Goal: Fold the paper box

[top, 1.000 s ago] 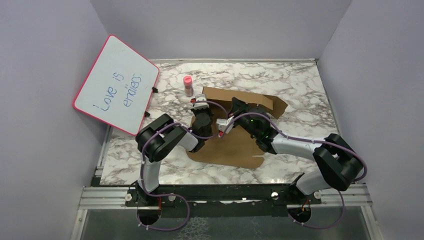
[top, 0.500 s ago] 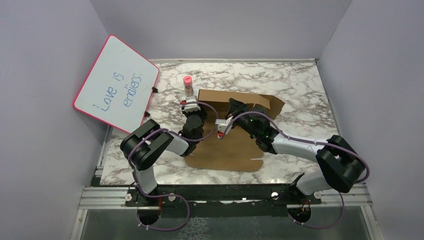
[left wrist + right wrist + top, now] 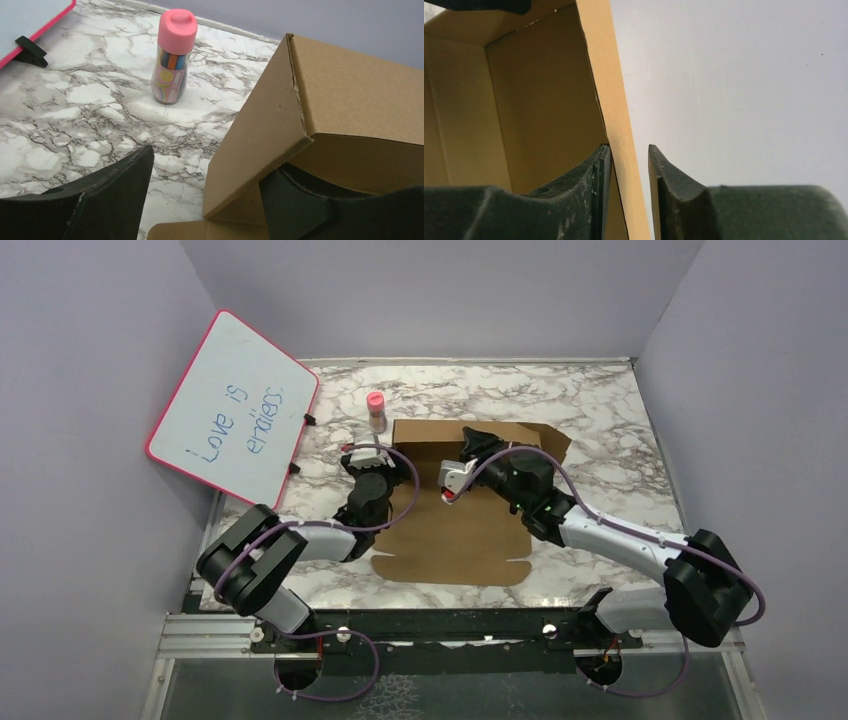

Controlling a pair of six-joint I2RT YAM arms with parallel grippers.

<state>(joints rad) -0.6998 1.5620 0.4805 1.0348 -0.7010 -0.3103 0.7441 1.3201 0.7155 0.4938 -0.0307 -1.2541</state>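
- paper box (image 3: 455, 530): brown corrugated sheet, partly raised. Its rear wall stands betw. the pads of the right hand (image 3: 628, 152). The base panel lies flat on the tabletop (image 3: 610, 420), below that hand and back toward the arm bases.
- R hand state: the pads straddle the top edge of the rear wall. The inner pad (image 3: 599, 172) touches the card, but a thin sliver of gap shows at the outer pad. Can't tell if it's truly clamped or only bracketing the wall.
- left hand (image 3: 207, 167): released, spread wide. The corner of the box's side flap stands betw. its fingers, nearer the finger tucked under the flap. No squeeze visible.
- Beyond the L hand: bare marble, then a pink-capped marker tube (image 3: 173, 55), upright and well apart from the box. Further off, a corner of the whiteboard (image 3: 30, 15).
- Handling (my guess): light, stiff across panels, bends readily only on scored creases. Dry card grips OK but dents if pinched hard, and tabs could tear at the slits. A wall let go prob. springs back down.
- Where to hold (guess): pinch a wall near its top edge, mid-span, or take a side flap close to its crease. Press the base down w/ the other hand so the sheet doesn't skid on the smooth marble.
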